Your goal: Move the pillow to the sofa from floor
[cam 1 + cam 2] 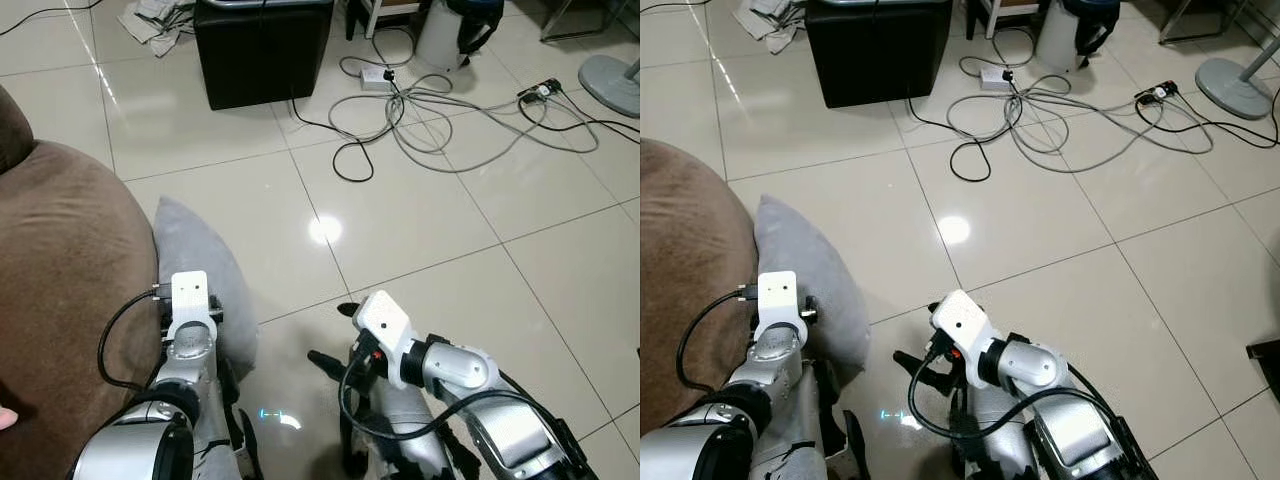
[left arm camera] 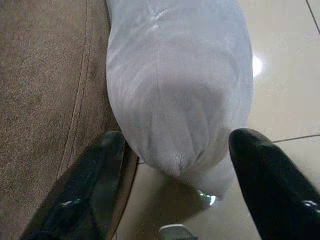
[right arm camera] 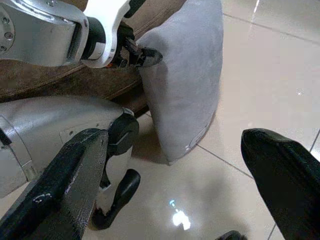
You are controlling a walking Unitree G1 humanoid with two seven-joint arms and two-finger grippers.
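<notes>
A grey pillow (image 1: 200, 270) stands on its edge on the tiled floor and leans against the brown sofa (image 1: 70, 290). In the left wrist view, my left gripper (image 2: 178, 140) is open, with a black finger on either side of the pillow's (image 2: 180, 85) near end, and one finger (image 2: 90, 185) lies along the sofa's side (image 2: 45, 75). My right gripper (image 1: 332, 335) hovers well above the floor to the right of the pillow, and it is open with nothing between its fingers. In the right wrist view the pillow (image 3: 192, 75) is ahead of that gripper (image 3: 175, 137).
A black box (image 1: 262, 50) stands on the floor at the back. Tangled cables (image 1: 430, 110) and a power strip (image 1: 540, 92) spread across the tiles at the back right. A fan base (image 1: 610, 80) and crumpled cloth (image 1: 155, 20) lie further off.
</notes>
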